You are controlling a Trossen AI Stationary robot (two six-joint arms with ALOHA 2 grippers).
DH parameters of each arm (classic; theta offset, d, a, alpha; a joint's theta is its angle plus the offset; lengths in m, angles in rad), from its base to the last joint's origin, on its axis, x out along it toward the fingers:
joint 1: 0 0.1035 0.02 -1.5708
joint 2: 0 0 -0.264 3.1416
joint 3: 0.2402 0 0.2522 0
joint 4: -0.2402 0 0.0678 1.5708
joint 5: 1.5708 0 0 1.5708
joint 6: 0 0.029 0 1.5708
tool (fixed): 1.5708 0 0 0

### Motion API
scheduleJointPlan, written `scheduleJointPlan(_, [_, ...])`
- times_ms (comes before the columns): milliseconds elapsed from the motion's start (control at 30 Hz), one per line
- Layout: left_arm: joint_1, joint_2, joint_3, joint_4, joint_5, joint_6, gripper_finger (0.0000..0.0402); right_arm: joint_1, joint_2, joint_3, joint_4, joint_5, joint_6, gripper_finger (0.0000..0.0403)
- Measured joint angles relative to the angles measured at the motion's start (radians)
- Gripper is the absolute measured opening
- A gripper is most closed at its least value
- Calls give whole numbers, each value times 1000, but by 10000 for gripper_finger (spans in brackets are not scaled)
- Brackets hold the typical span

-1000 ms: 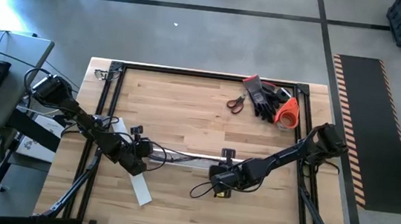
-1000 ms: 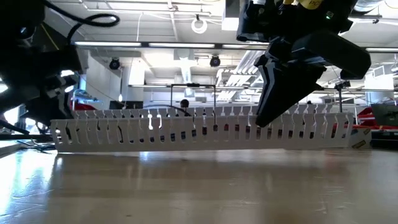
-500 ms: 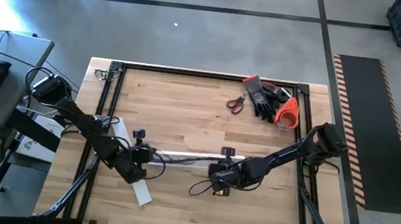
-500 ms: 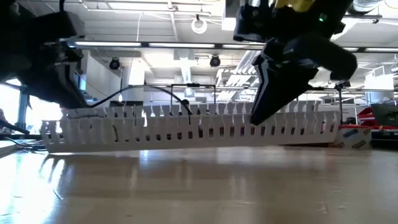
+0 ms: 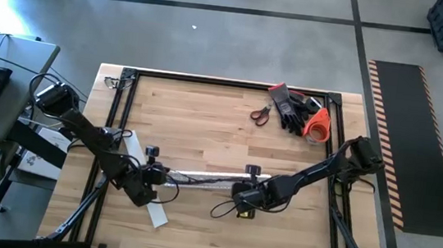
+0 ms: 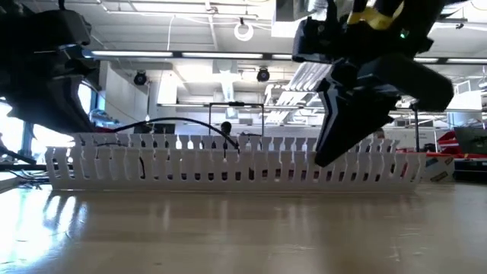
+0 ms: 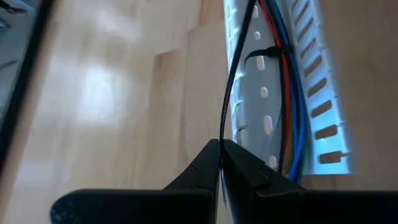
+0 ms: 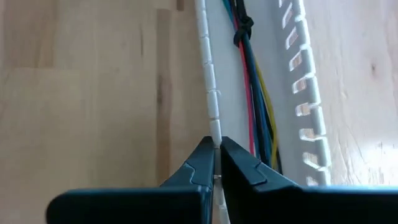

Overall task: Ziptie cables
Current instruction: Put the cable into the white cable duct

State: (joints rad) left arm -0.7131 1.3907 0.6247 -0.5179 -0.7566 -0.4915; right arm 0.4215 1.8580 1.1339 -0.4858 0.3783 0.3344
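The white slotted channel [image 5: 199, 175] lies lengthwise near the table's middle, resting on its base [image 6: 228, 164]. Inside it run the cables [image 7: 289, 93] [image 8: 252, 81], red, blue, yellow and dark, with a black tie [image 8: 242, 28] around them. My left gripper [image 5: 153, 183] is at the channel's left end, shut on a thin black strand [image 7: 233, 81] that arcs up out of the channel [image 6: 175, 120]. My right gripper [image 5: 242, 190] is at the channel's right part, shut on its near wall. A flat white strip [image 5: 156, 213] lies near the left gripper. My left gripper pinches the thin black strand [image 7: 221, 138] between its two fingertips, slanting down from the table's left. The strand runs from the tips along the channel's far wall and on past the tie; it curves slackly above the channel. My right gripper pinches the upper edge of the channel's near slotted wall [image 8: 215, 132] between its two fingertips. The fingers come slanting down from the table's right and near side. The channel stays with its base on the table.
Scissors [image 5: 260, 113], black gloves [image 5: 293, 108] and an orange tape roll [image 5: 317, 127] lie at the far right corner. Black frame rails [image 5: 114, 129] border the table. Bare wood lies between the channel and the far edge.
My left gripper has risen and gone slightly toward the table's near edge, keeping shut on the black strand, which now rises in an arc above the channel. The channel has slid a little toward the table's left. My right gripper has kept still.
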Motion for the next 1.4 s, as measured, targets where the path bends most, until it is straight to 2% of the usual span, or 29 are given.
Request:
scheduleJointPlan(133, [-12,-11,0,-25,-62,-27,0,-4,-1,-34,20,-2,25,0])
scheduleJointPlan(400, [-40,-54,0,-46,-63,-28,0,-4,-1,-37,24,-6,26,0])
scheduleJointPlan(600, [-78,-90,0,-45,-144,-28,0,-4,0,-37,25,-9,26,0])
scheduleJointPlan(733, [-105,-117,0,-46,-132,-30,0,-4,0,-37,25,-10,27,0])
scheduleJointPlan(967, [-109,-125,-30,-78,41,-125,0,-3,-3,-35,19,-12,32,0])
scheduleJointPlan(1200, [-83,-125,-124,-86,6,-258,0,-3,-42,-35,14,-21,34,0])
scheduleJointPlan(1400, [-35,-124,-168,-76,-56,-278,0,-3,-47,-36,5,-42,26,0])
